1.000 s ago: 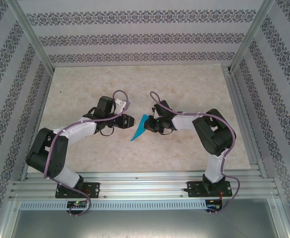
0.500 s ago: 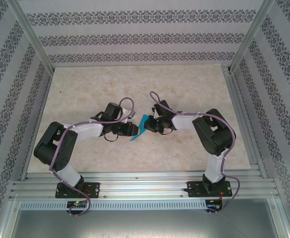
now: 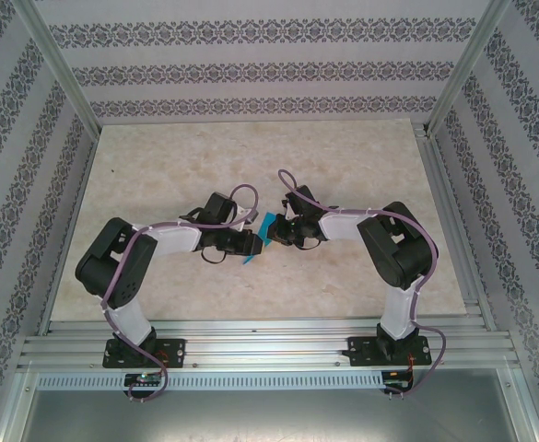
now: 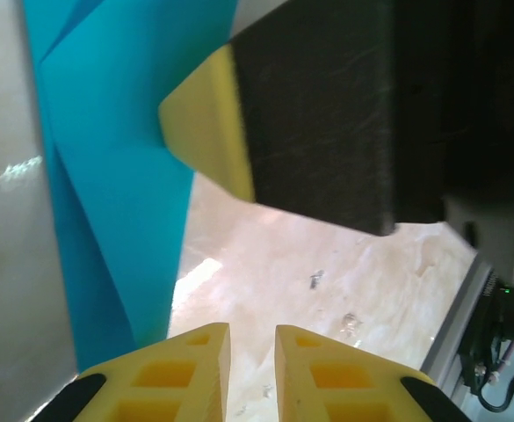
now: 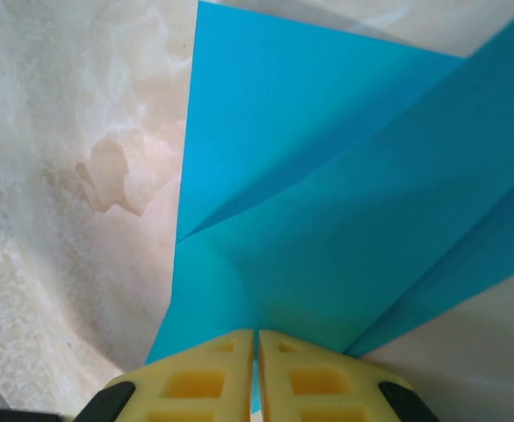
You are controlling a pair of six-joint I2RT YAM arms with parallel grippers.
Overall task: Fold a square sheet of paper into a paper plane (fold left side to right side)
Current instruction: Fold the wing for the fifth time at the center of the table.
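The square sheet of paper (image 3: 267,223) is bright cyan-blue and folded into a pointed, plane-like shape with diagonal creases (image 5: 327,193). It lies mid-table, its tip (image 3: 248,261) pointing toward the near edge. My right gripper (image 5: 257,338) is shut on the paper's edge, at its right side (image 3: 277,230). My left gripper (image 3: 254,243) sits at the paper's left edge, over part of it. Its yellow fingers (image 4: 252,338) stand slightly apart with bare table between them. The paper (image 4: 107,132) lies just to their left, and the right gripper's fingertip (image 4: 206,123) is ahead.
The marble-patterned table (image 3: 343,157) is ringed by an aluminium frame and patterned walls. The rail (image 3: 269,345) carrying both arm bases runs along the near edge. The two wrists are close together over the middle of the table.
My left arm has swung right toward the paper, and its gripper now covers the paper's left part. The right gripper has kept its hold and has not moved.
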